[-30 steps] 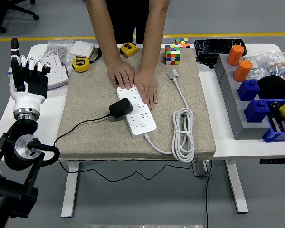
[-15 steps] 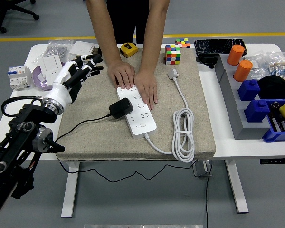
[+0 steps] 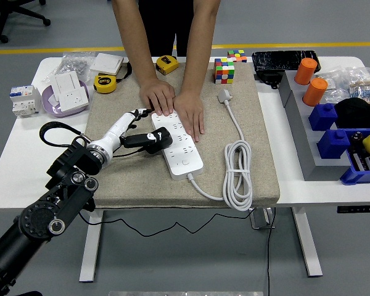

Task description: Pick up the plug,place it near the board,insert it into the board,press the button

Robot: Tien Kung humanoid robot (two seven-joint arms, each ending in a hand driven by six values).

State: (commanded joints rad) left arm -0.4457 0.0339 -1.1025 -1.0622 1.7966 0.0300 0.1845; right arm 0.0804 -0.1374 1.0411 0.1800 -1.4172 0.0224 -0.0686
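A black plug lies on the grey mat, leaning on the left edge of the white power strip. The strip's button is near its front end. My left hand has come in from the lower left, its fingers spread, the lower ones reaching the plug's left end and the upper ones near the strip's far end. I cannot see a closed grasp. A person across the table presses both hands flat on the strip's far half. My right arm is out of view.
The strip's white cable lies coiled on the mat's right side. Two yellow tape measures, a purple bowl with a socket and a Rubik's cube sit at the back. Grey tray, orange cylinders and blue bins fill the right.
My left arm swung from the table's left edge down and right across the mat until its hand reached the plug. The person's hands and the strip stayed still.
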